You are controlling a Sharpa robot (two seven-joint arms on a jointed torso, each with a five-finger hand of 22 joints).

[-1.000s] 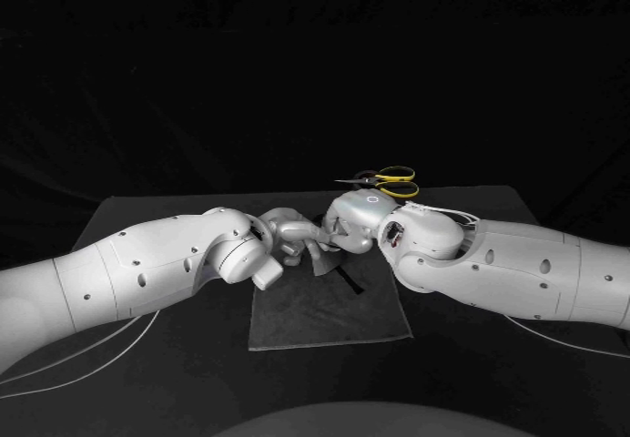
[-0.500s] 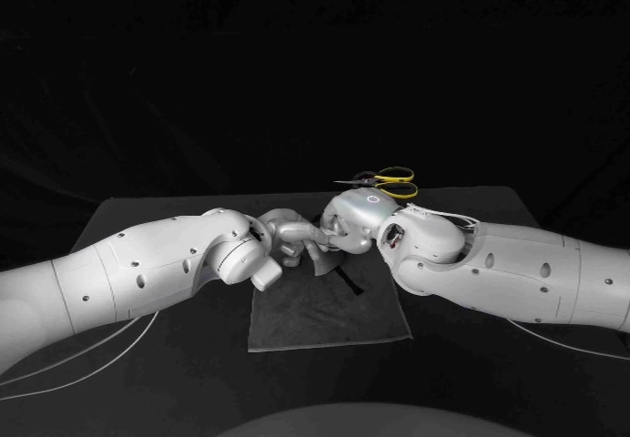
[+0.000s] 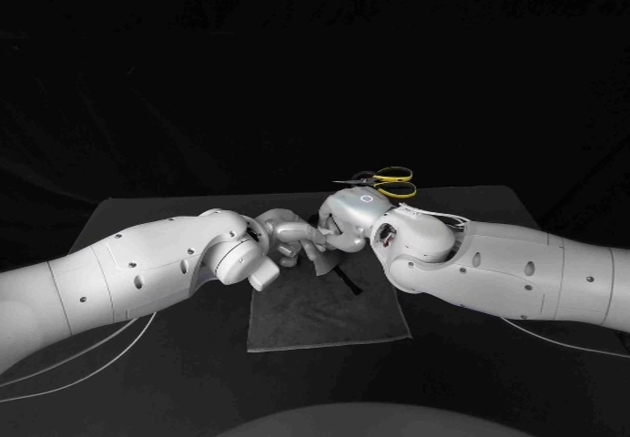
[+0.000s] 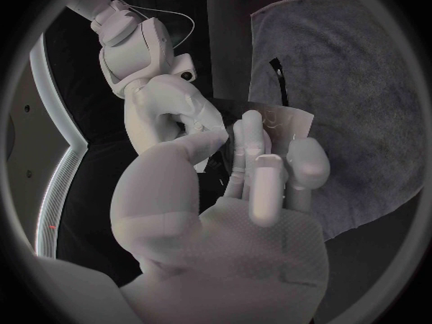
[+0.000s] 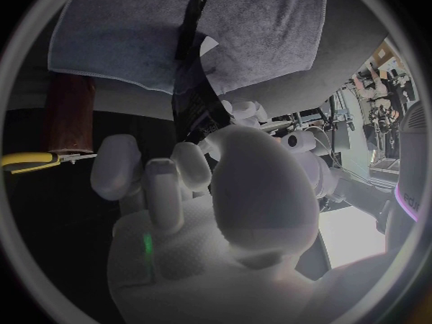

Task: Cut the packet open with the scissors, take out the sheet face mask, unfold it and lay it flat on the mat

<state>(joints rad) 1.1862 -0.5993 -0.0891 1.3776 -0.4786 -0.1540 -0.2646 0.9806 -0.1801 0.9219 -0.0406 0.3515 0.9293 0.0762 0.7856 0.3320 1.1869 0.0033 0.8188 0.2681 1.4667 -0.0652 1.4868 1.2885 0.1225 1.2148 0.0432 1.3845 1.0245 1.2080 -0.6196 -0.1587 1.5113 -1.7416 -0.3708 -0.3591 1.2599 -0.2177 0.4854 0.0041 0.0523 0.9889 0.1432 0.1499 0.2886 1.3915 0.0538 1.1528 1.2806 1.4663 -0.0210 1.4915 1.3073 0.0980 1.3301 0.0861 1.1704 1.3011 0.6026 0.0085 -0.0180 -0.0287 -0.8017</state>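
Both hands meet above the far end of the grey mat (image 3: 321, 314). The left hand (image 3: 287, 232) holds the silvery packet (image 4: 290, 124) upright in its fingers (image 4: 268, 187). Opposite it, the right hand (image 3: 352, 218) has its fingertips (image 4: 209, 133) at the packet's (image 5: 194, 115) edge and appears to pinch it. A dark cut-off strip (image 3: 353, 283) lies on the mat under the hands. No mask sheet can be made out. The yellow-handled scissors (image 3: 385, 182) lie on a brown cylinder behind the right hand.
The mat (image 4: 360, 86) stretches toward me from under the hands. A brown cylinder (image 5: 70, 115) stands under the scissors beyond the mat's far edge. White cables (image 3: 79, 364) trail on the table under the left arm.
The right forearm has edged slightly toward the left arm and turned a little. Both hands stay together at the packet, and the scissors have not moved.
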